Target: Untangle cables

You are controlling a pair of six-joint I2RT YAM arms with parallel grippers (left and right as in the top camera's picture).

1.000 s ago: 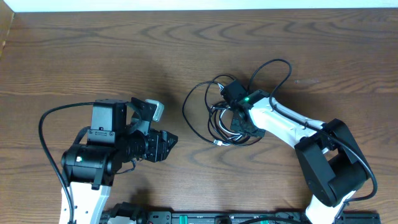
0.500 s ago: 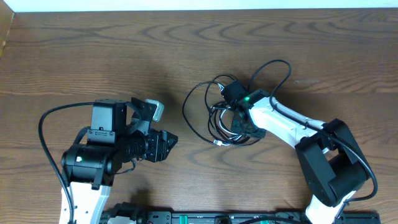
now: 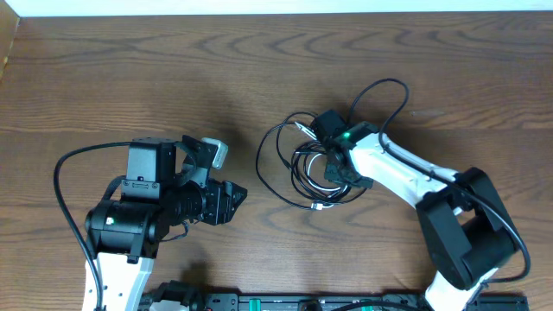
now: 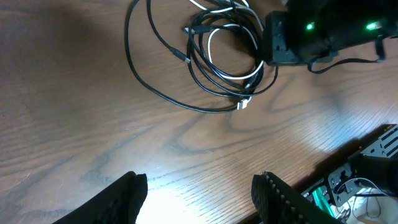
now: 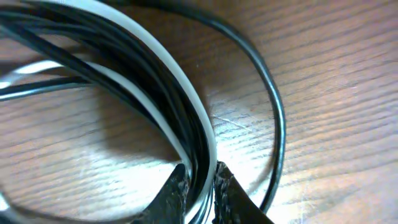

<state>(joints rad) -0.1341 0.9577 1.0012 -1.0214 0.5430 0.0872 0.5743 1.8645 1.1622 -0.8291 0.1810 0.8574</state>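
The cables (image 3: 302,173) lie in a tangled bunch of thin black and white loops at the table's middle right, a small plug end (image 3: 316,206) at its lower edge. My right gripper (image 3: 335,169) sits over the right side of the bunch. In the right wrist view, that gripper (image 5: 200,182) is shut on several black and white strands of the cables (image 5: 155,81). My left gripper (image 3: 237,194) hovers left of the bunch, apart from it. Seen from the left wrist, it (image 4: 199,190) is open with nothing between its fingers (image 4: 121,199), and the cables (image 4: 214,62) lie ahead.
The right arm's own thicker black wire (image 3: 384,91) arcs behind the bunch. A black rail (image 3: 302,302) runs along the table's front edge. A pale wall strip (image 3: 259,7) borders the far edge. Bare brown wood spreads across the back left.
The right gripper's jaws have closed on the strands. The bunch has shifted: its lower loops and plug end moved toward the front, and the left loop has widened. The left arm has not moved.
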